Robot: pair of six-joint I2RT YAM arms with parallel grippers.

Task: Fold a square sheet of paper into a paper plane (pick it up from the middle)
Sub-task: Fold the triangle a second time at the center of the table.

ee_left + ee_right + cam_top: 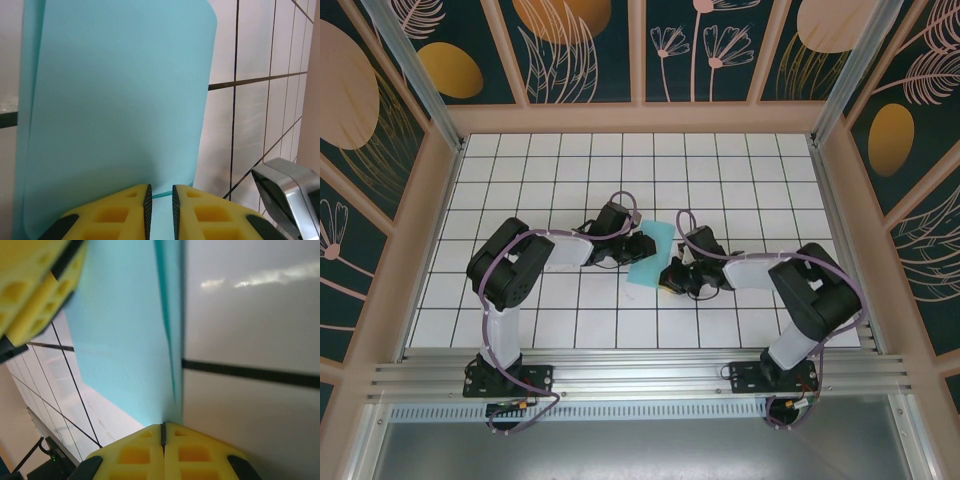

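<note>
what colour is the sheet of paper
The sheet of paper is plain light cyan, unmarked; it shows best in the left wrist view.

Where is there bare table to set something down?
Bare: the far rows of the table along the back wall, and the near row between the arm bases. Crowded: mid-table, where left arm and right arm meet at the paper.

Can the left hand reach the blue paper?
Yes, it looks so: the paper sits between the fingers of the left hand, with nothing in the way. The right hand pinches another edge.
</note>
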